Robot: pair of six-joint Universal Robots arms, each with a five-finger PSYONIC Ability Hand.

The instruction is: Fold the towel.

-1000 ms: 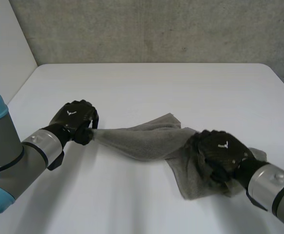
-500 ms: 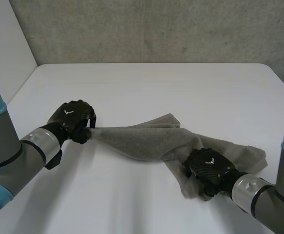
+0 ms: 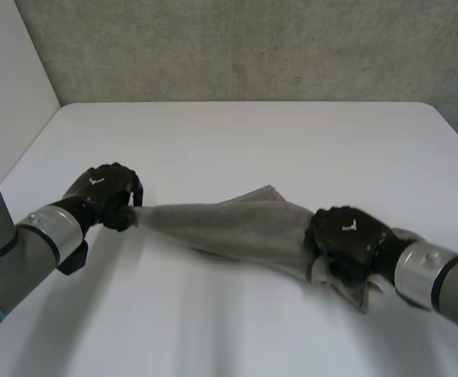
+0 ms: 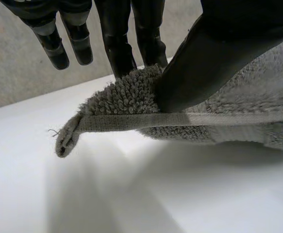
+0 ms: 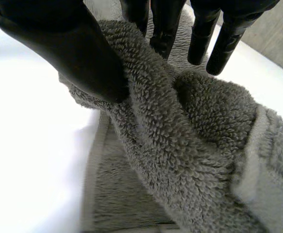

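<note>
— Seeing the towel (image 3: 236, 228) strung low over the bench (image 3: 252, 141), between left hand (image 3: 103, 192) and right hand (image 3: 346, 239), middle seemingly touching down.

— Clamped at both ends. Pinching a hemmed corner with the left fingers (image 4: 119, 43) and thumb (image 4: 214, 58); squeezing a bunched fold with the right ones.

— Likely to handle how?

— Probably light, soft, limp. Thick terry, so hardly slippery, hardly fragile. Sagging and bunching wherever unsupported.

— Best to hold where?

— At corners, on the flat hem. Worth trading the right-side bunch for a true corner before folding.
</note>
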